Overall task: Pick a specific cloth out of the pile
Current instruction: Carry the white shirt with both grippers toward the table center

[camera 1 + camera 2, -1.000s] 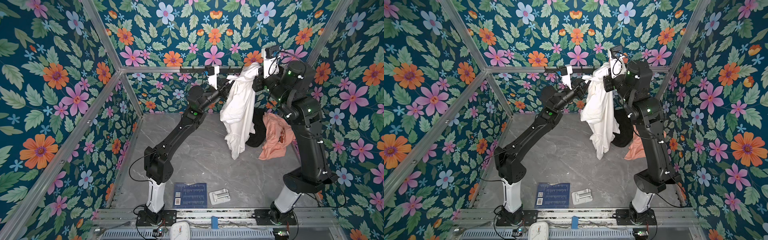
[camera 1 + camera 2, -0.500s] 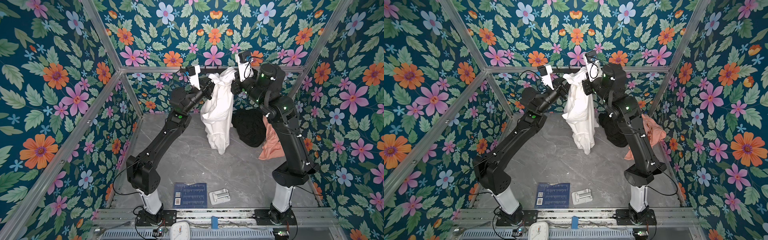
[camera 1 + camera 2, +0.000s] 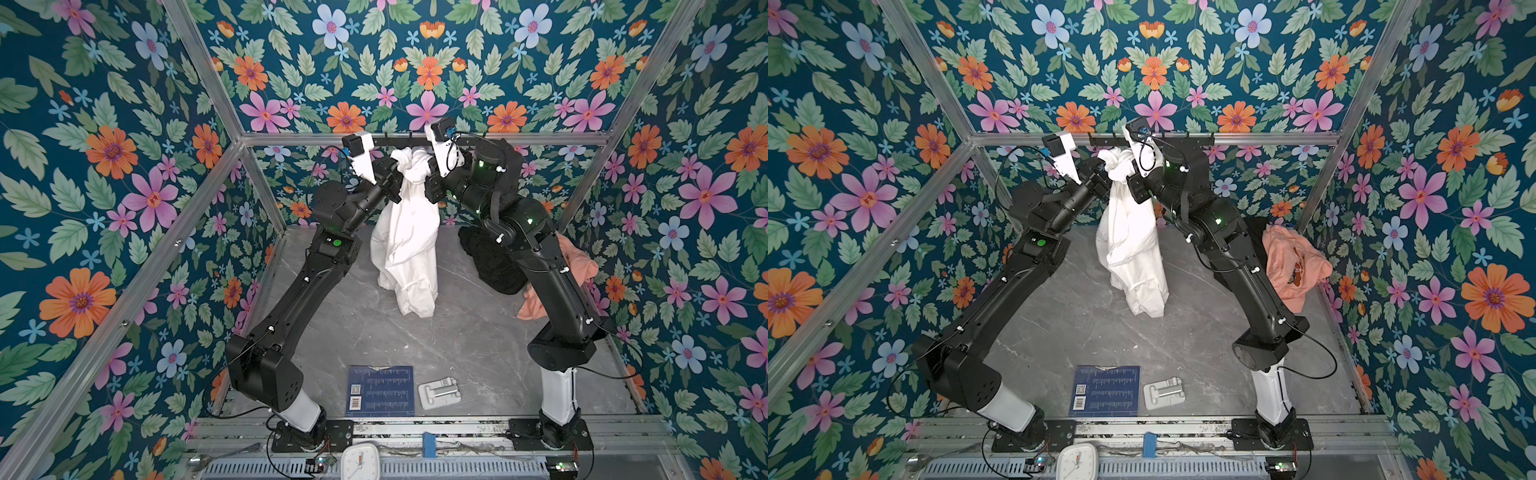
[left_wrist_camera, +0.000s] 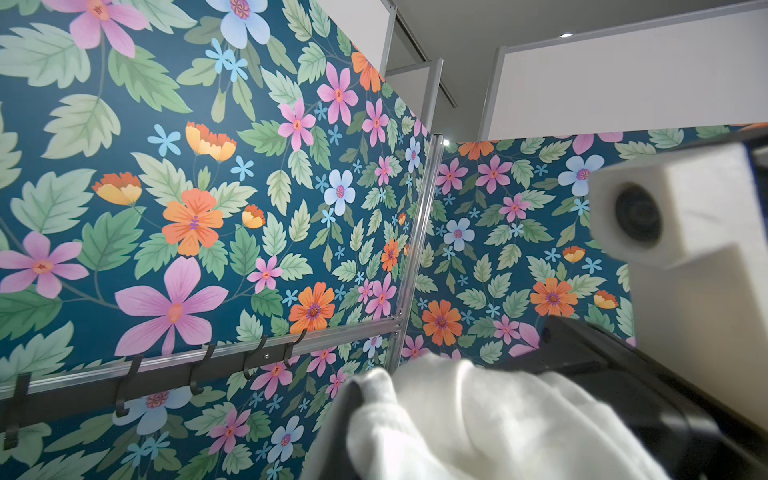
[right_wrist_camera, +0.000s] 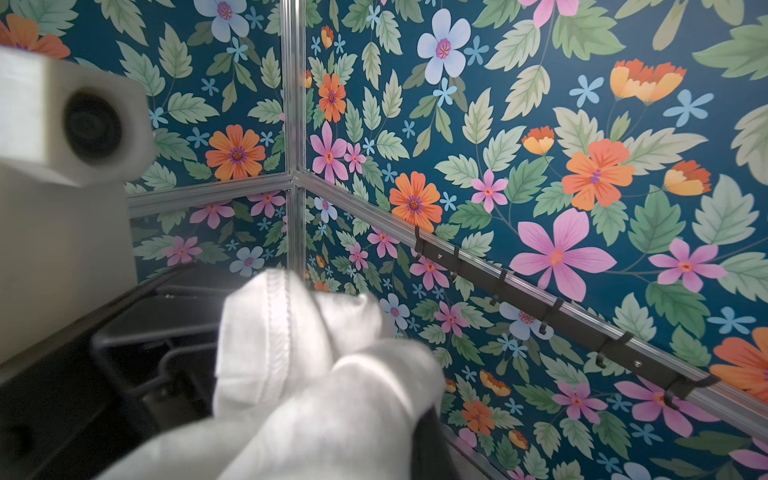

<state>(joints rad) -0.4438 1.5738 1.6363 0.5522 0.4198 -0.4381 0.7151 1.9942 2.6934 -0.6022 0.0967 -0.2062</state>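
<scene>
Cloth [image 3: 409, 241] soft, light, drapes long. L gripper [image 3: 394, 182] & R gripper [image 3: 429, 180] clenched on bunched top; good hold pt.

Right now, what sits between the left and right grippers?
Only the bunched top of the white cloth, pinched by the left gripper and right gripper; both top views show it.

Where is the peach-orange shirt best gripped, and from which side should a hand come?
Probably a raised fold near the middle of the peach-orange shirt, from above. It lies crumpled by the right wall, with the black garment and the right arm on its other side, so only its top is open.
</scene>
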